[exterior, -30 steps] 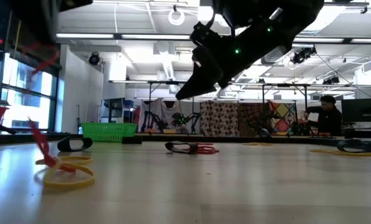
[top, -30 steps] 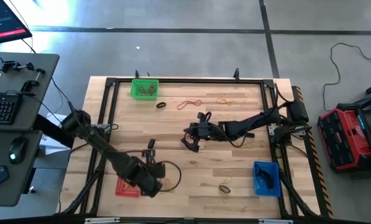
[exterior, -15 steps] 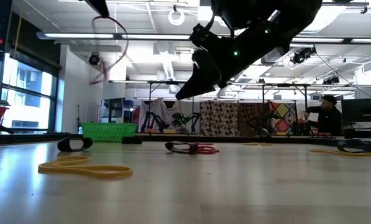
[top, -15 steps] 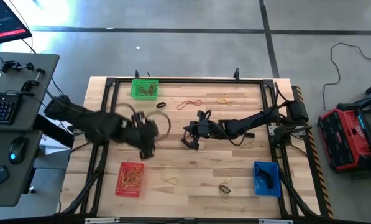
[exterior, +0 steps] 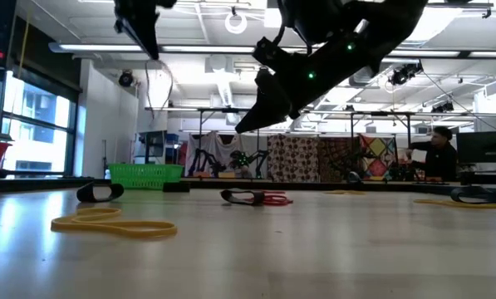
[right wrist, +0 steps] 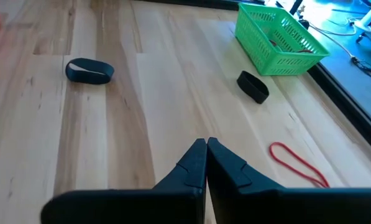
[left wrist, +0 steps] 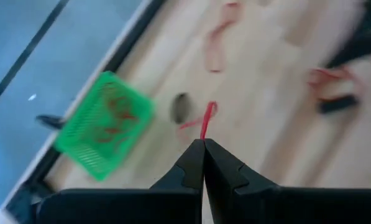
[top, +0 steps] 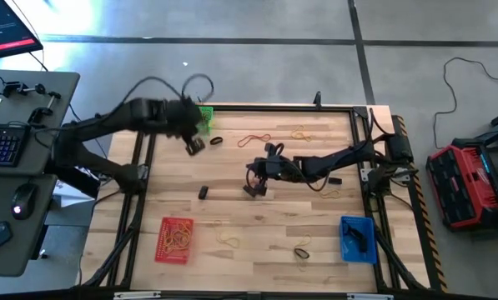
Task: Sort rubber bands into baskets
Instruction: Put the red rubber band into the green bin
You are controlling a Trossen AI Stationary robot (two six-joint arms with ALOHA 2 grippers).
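Note:
My left gripper (top: 195, 145) hangs high over the table's far left, beside the green basket (top: 199, 118), shut on a red rubber band (left wrist: 207, 118). My right gripper (top: 253, 188) hovers shut over the table's middle, with nothing between its fingers (right wrist: 205, 149). The red basket (top: 175, 238) sits near left with bands in it, and the blue basket (top: 358, 237) sits near right. Loose bands lie flat on the wood: a black one (top: 215, 141) by the green basket, another black one (top: 203, 192), red ones (top: 255, 139) and yellowish ones (top: 225, 237). My left gripper pinches the red rubber band at its upper end (left wrist: 204, 132) between the two fingertips, which slant down from above. The band (exterior: 159, 91) hangs below the fingers, slack and clear of the table.
A black frame (top: 249, 108) runs around the table's edges. More yellowish bands lie at the far right (top: 300, 132) and the near edge (top: 303, 250). In the low view a person (exterior: 437, 154) sits far behind the table.
My left gripper has risen from beside the red basket and swung toward the table's far edge, next to the green basket. It stayed shut and turned about as it went. The red band has been lifted clear of the yellowish bands, which now lie flatter on the wood.

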